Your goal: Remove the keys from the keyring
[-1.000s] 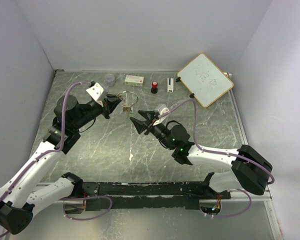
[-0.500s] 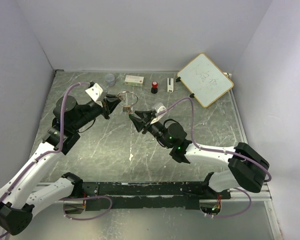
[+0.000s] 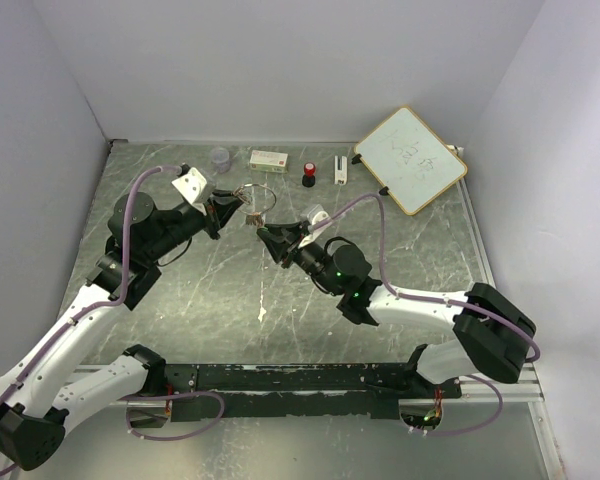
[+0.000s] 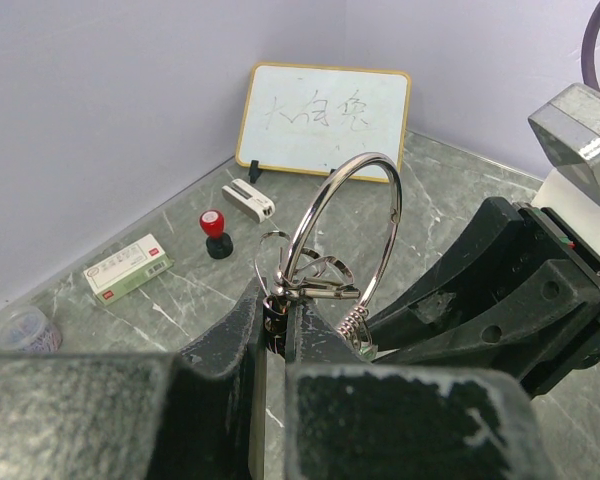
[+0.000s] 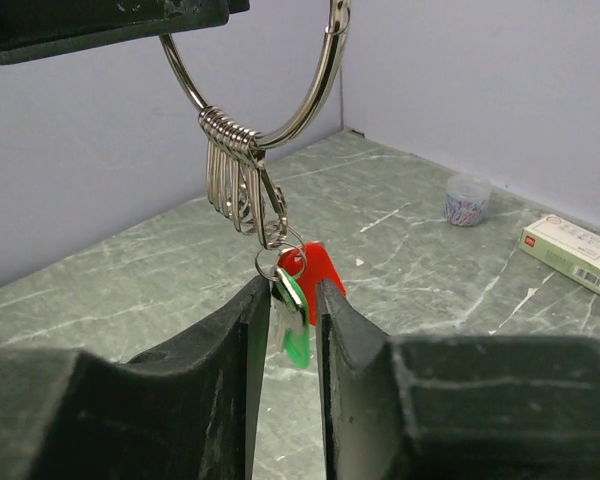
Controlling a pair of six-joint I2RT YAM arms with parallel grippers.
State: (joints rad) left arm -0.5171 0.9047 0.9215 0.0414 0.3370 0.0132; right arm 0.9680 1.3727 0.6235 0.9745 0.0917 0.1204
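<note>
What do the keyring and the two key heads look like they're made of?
Keyring: metal, probably polished steel; it is silvery, with bright mirror-like highlights along the thin loops.
Green key head: plastic by the look, with saturated, slightly translucent colour and a soft gloss.
Red key head: likely the same plastic, uniform in colour and smooth.
The exact alloy or polymer can't be told.

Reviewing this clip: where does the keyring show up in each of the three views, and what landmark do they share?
Top external: keyring at upper centre, between the two arm tips.
Left wrist: keyring at centre, rising in front of the whiteboard.
Right wrist: keyring at top centre, hanging with the keys below it.
Shared landmark: the small white box, on the left in the left wrist view and at the right edge in the right wrist view.
</note>
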